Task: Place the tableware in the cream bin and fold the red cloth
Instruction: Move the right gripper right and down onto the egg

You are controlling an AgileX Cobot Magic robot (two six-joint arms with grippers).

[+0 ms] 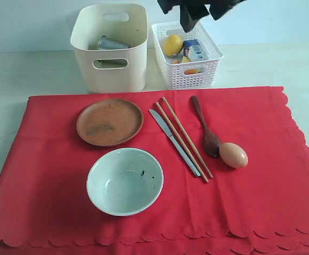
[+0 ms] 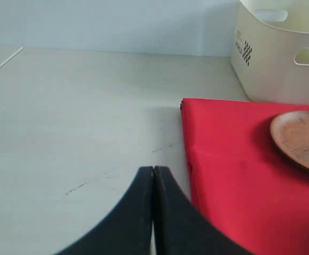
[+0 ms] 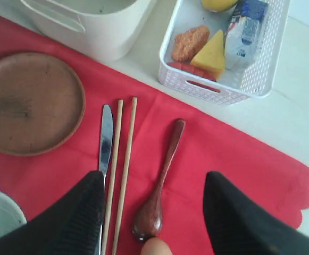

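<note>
the step in hand looks like clearing the long pieces with the right claw [image 3: 153,183], whose jaws stand wide apart and hold nothing. to do it well, leave the red cloth [image 1: 48,175] for last, since everything sits on it and a tug would drag the lot. the cream bin [image 1: 111,74] stands off the cloth's far edge with the steel cup [image 1: 110,43] already inside, so anything lifted wants carrying over its rim and letting go low. the pale bowl [image 1: 125,180] and brown plate [image 1: 109,121] are bulkier and can wait. the chopsticks [image 3: 127,154] and knife [image 3: 106,133] lie side by side, so a pinch on one risks snagging the other. the dark wooden spoon [image 3: 163,170] lies apart from them and is the cleaner pick. come straight down across its handle, clear of the egg [image 3: 155,247] just beside its bowl end (it would roll at a nudge, i'd guess).

in the right wrist view the plate is well off to one side. the chopsticks and knife run close by one of the fingers [image 3: 80,212], and the spoon runs lengthwise through the gap between them. the claw hangs above, touching nothing. the left claw [image 2: 153,172] is closed and empty, over the table [image 2: 80,106] just beside the cloth's edge, with plate and bin beyond.
</note>
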